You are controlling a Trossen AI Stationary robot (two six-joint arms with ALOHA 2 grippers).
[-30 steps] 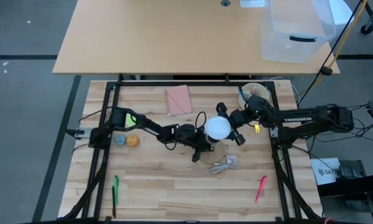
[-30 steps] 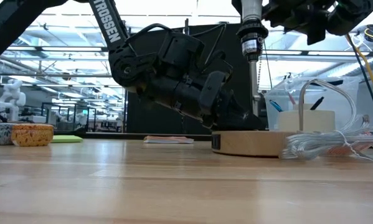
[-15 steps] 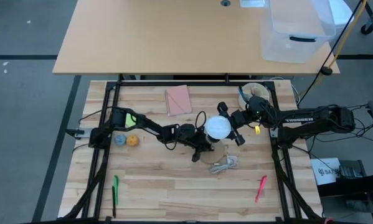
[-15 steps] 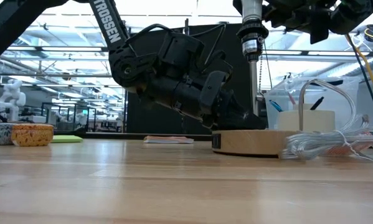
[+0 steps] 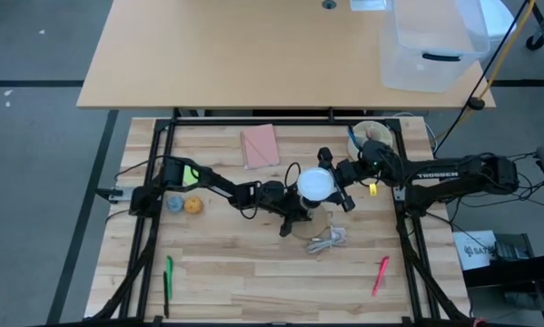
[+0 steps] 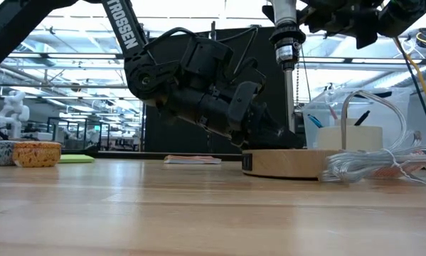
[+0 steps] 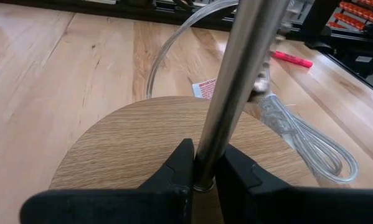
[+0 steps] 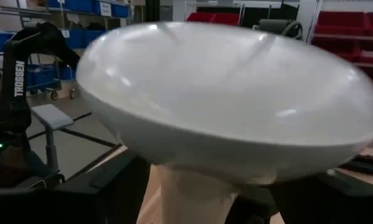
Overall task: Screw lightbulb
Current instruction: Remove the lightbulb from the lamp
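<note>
The wooden tabletop carries everything, and both arms meet just right of its middle. The left gripper is clamped narrow on the metal stem rising from the round wooden lamp base, bracing it. The right gripper sits around the lightbulb at the top of that stem; from where I stand I cannot tell whether its fingers are pinching the dome or standing just off it. In the right wrist view the white dome fills about half the picture. The bulb looks seated at the socket, so I would judge the screwing is under way, with more turns perhaps left; how tight it is cannot be seen. Counting: two arms, one lamp, one bulb, one clear cord bundle beside the base, one pink pad toward the far edge, one green marker and one pink marker near the front edge.
</note>
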